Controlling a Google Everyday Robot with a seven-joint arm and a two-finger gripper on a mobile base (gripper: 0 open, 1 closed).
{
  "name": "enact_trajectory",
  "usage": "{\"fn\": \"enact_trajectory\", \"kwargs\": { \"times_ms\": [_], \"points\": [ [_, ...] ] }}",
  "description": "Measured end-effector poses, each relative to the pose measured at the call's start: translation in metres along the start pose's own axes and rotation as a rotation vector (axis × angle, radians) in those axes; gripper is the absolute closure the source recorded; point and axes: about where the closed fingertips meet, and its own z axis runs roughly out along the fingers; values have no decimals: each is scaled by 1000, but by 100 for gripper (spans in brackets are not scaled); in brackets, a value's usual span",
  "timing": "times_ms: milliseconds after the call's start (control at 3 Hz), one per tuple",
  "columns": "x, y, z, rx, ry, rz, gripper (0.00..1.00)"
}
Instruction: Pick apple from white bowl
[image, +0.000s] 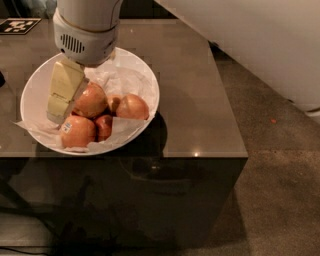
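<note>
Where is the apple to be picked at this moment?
In the camera view, the apple lies in the white bowl, left of centre, right of the gripper and behind a stickered apple.

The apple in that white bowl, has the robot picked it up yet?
Not yet. Reaching looks done: the gripper is low over the white bowl, right beside the apple. A grasp cannot be confirmed. The apple rests among other apples, so lifting it out remains.
</note>
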Motion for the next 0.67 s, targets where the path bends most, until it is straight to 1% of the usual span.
{"fn": "enact_trajectory", "kwargs": {
  "times_ms": [333,667],
  "points": [
    [0,0,0,2,-2,1,0],
    [10,-8,0,24,-8,39,0]
  ]
}}
